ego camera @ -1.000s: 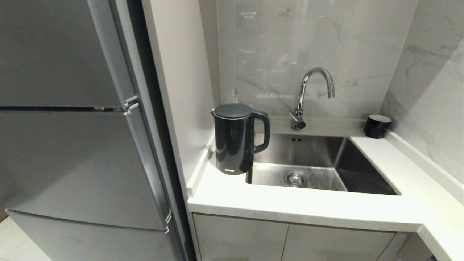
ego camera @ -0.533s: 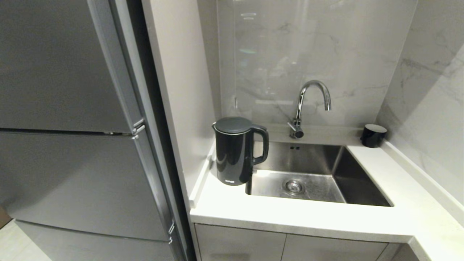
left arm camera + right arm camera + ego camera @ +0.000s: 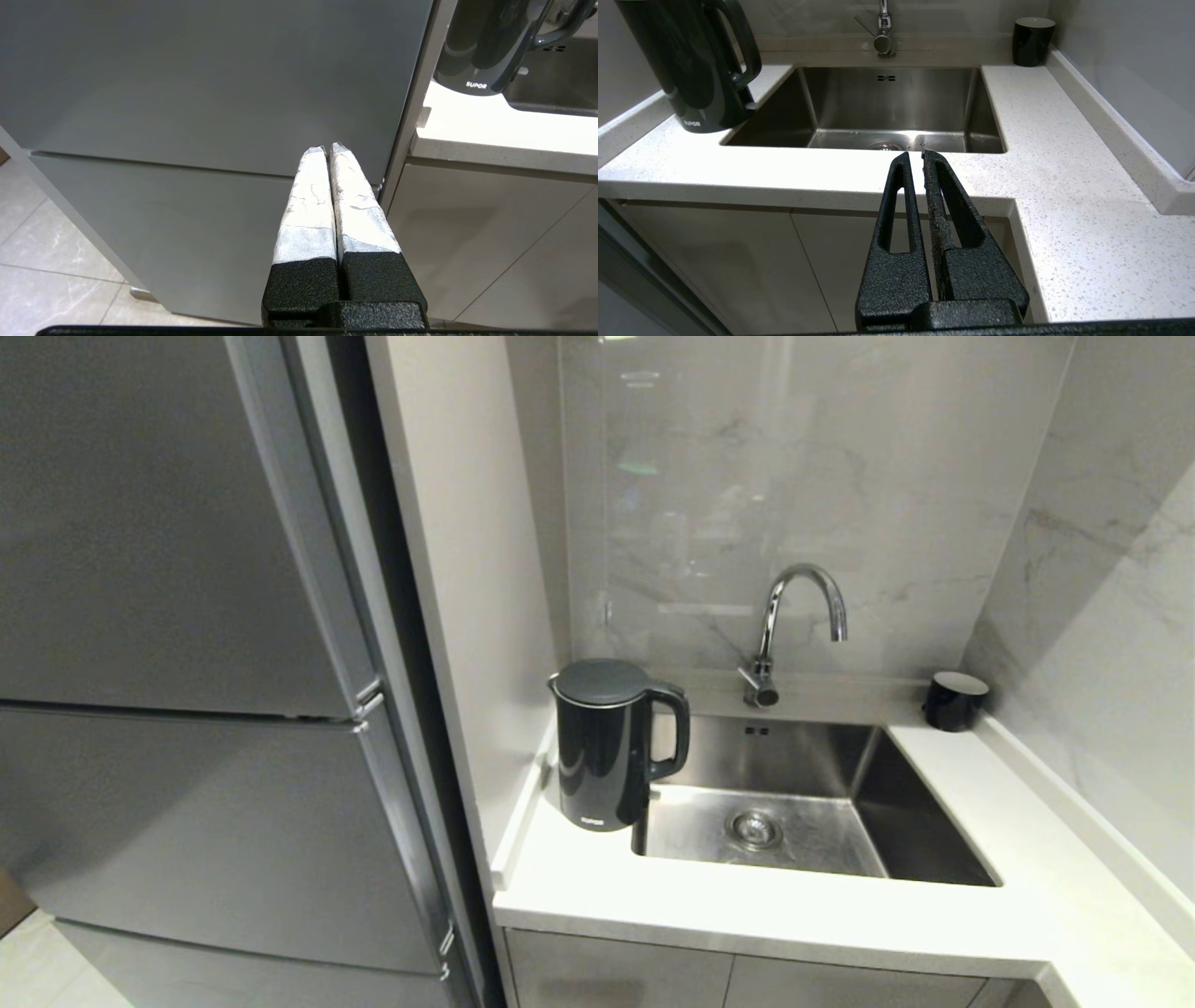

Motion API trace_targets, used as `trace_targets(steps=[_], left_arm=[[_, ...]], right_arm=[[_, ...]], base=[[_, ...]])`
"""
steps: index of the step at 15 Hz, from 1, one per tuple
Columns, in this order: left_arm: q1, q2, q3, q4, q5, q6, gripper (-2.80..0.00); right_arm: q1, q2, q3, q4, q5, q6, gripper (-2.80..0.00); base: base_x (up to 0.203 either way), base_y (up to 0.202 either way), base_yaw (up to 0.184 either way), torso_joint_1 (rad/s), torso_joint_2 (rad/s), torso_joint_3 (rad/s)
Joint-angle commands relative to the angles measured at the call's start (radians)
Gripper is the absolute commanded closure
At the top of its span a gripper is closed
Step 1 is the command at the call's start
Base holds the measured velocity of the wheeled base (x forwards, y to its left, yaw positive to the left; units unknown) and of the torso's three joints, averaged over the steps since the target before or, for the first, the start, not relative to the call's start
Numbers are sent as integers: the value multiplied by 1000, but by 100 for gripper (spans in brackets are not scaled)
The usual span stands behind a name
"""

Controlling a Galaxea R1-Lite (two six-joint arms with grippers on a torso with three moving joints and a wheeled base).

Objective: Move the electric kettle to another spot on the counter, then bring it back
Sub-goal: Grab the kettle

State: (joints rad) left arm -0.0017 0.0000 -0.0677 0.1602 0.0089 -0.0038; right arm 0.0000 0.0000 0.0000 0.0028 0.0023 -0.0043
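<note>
Electric kettle [image 3: 607,747] stands upright on the tabletop [image 3: 747,905], touching the left rim of the sink [image 3: 924,821], handle turned toward the basin. It sits in the tabletop's left corner, against the side panel by the fridge [image 3: 187,709]. A small black cup [image 3: 952,702] sits at the sink's far right corner, well apart from the kettle.

Change over the last second: the whole scene has slid downward in the head view, kettle, tap [image 3: 794,616] and sink together. Camera shift, not object motion; the kettle keeps its place against the sink.

Left hand [image 3: 327,154] hangs below tabletop level, facing the fridge front, fingers pressed together, holding nothing. Right hand [image 3: 915,158] sits low in front of the sink's near rim, fingers likewise closed, empty.

Judgement: the robot is only settling its view. No reach has begun, so both legs of the move remain.
</note>
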Motion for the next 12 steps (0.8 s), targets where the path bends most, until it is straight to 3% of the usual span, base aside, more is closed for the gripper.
trace_targets(steps=[1, 7, 12], left_arm=[[0, 0, 0, 1, 0, -1, 0], [0, 0, 0, 1, 0, -1, 0], [0, 0, 0, 1, 0, -1, 0]], right_arm=[[0, 0, 0, 0, 1, 0, 0], [0, 0, 0, 0, 1, 0, 0], [0, 0, 0, 0, 1, 0, 0]], base=[[0, 0, 0, 134, -339, -188], [0, 0, 0, 141, -322, -179], [0, 0, 0, 0, 0, 0]])
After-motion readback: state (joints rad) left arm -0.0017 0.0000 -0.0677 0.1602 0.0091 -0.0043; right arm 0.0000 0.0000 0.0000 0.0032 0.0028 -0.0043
